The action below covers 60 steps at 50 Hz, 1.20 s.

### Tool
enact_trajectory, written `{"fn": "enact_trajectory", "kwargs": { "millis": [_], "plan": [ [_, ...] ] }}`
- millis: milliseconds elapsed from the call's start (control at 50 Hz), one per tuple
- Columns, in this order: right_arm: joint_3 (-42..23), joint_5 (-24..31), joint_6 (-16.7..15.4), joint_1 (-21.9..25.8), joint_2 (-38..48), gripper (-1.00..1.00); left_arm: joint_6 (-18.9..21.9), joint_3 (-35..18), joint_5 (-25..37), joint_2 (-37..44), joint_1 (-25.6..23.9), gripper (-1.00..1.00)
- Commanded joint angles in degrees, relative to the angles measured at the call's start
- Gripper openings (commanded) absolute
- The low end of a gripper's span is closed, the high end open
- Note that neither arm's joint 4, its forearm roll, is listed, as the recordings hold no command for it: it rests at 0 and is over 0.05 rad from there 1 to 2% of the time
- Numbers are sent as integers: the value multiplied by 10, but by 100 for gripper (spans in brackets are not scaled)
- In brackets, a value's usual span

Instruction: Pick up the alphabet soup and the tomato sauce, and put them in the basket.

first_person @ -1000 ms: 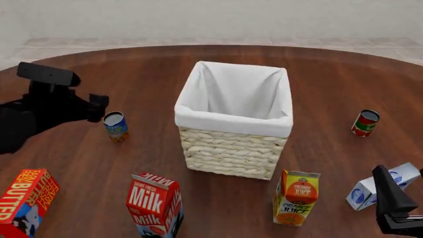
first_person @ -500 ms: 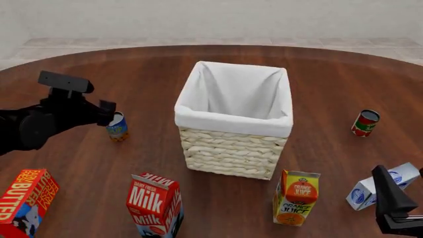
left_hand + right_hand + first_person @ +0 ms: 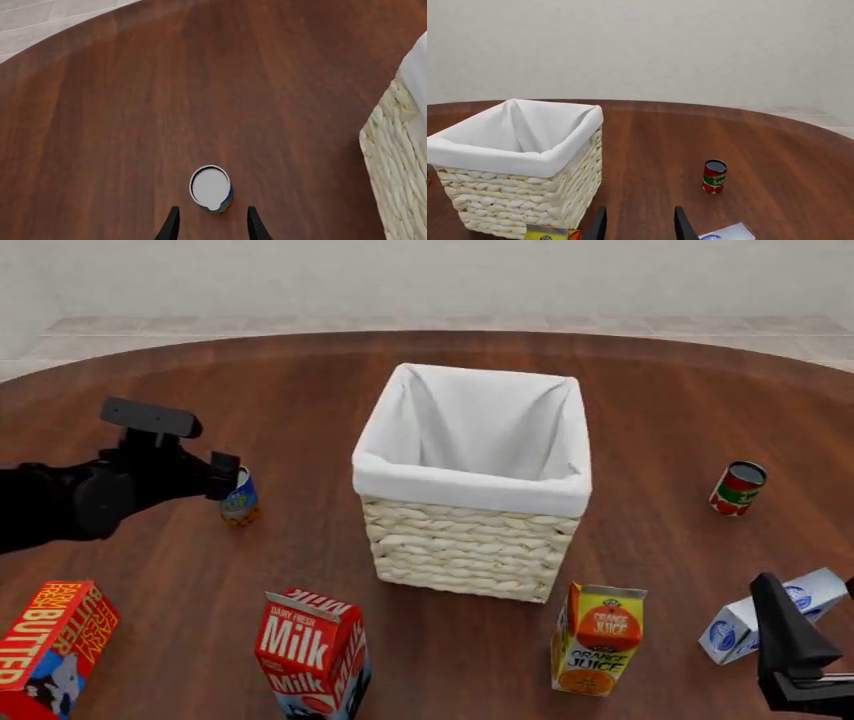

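- My left gripper [image 3: 210,225] has its fingers spread with nothing between them yet. In the wrist cam the two dark fingertips [image 3: 172,220] sit either side of the alphabet soup [image 3: 211,188], which stands upright just past them with its grey lid facing the camera.
- From the front cam, that left gripper [image 3: 224,475] is right up against the soup can [image 3: 240,500], covering its top. Can't really tell from this angle if anything is touching.
- My right gripper [image 3: 637,225] is spread open too, holding nothing, parked low at the near right edge of the table [image 3: 200,390].
- The tomato sauce [image 3: 737,488] is upright far out on the right, well apart from everything; the right wrist cam picks it up too [image 3: 714,176].
- The basket [image 3: 470,540] sits mid-table between the two cans, and I see only its white liner inside.
- Other stuff along the near side: butter box [image 3: 47,645], milk carton [image 3: 311,652], orange juice carton [image 3: 599,638], and a white-and-blue carton [image 3: 767,618] lying beside the right arm.
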Motion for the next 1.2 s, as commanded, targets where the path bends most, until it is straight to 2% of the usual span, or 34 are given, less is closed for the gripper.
{"fn": "enact_trajectory", "kwargs": {
  "millis": [20,1200],
  "plan": [
    [0,5,-1,0,-5,100,3,-15,-14,32,7,100],
    [1,-4,-3,2,4,100,-6,-37,-66,144,13,100]
  ]
}}
